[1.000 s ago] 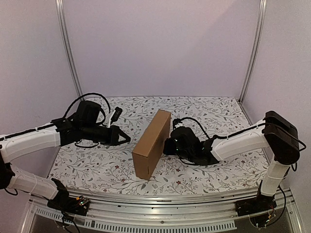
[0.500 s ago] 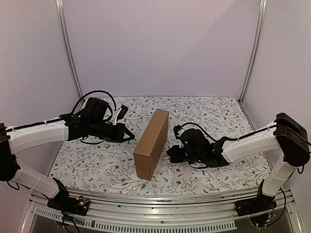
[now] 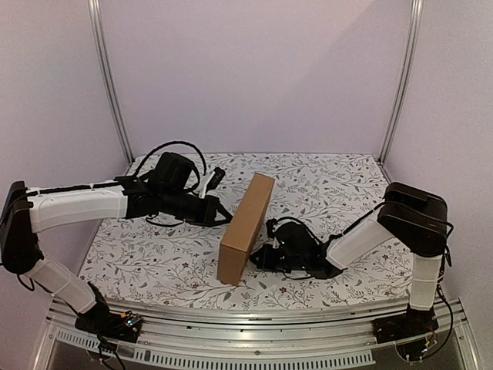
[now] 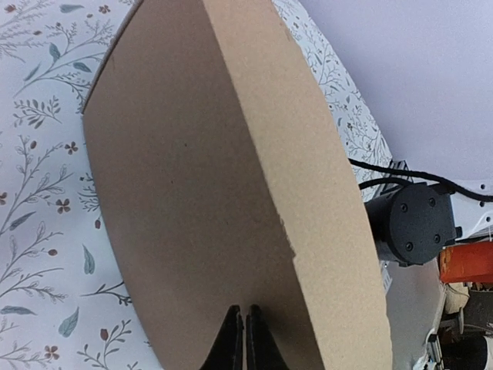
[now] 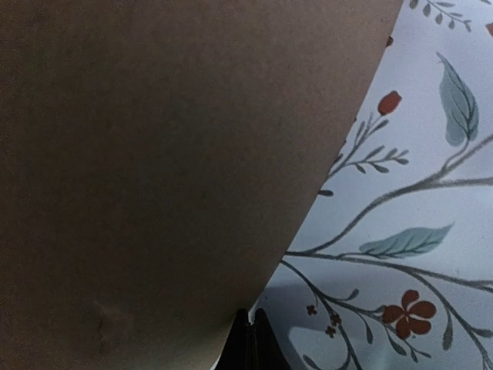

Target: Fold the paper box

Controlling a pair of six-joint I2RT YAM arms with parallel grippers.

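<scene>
**On the tabletop (image 3: 154, 262): paper box (image 3: 245, 231) standing on edge**

Near the middle of the floral cloth I see the closed brown paper box balanced on one long narrow side, running from near-left to far-right. My left end effector (image 3: 226, 218) has its fingers pressed together, with the tips at the box's broad left face; whether they touch it I cannot tell. My right end effector (image 3: 259, 258) sits low by the opposite face, near the bottom edge, fingers likewise together and gripping nothing.
</scene>
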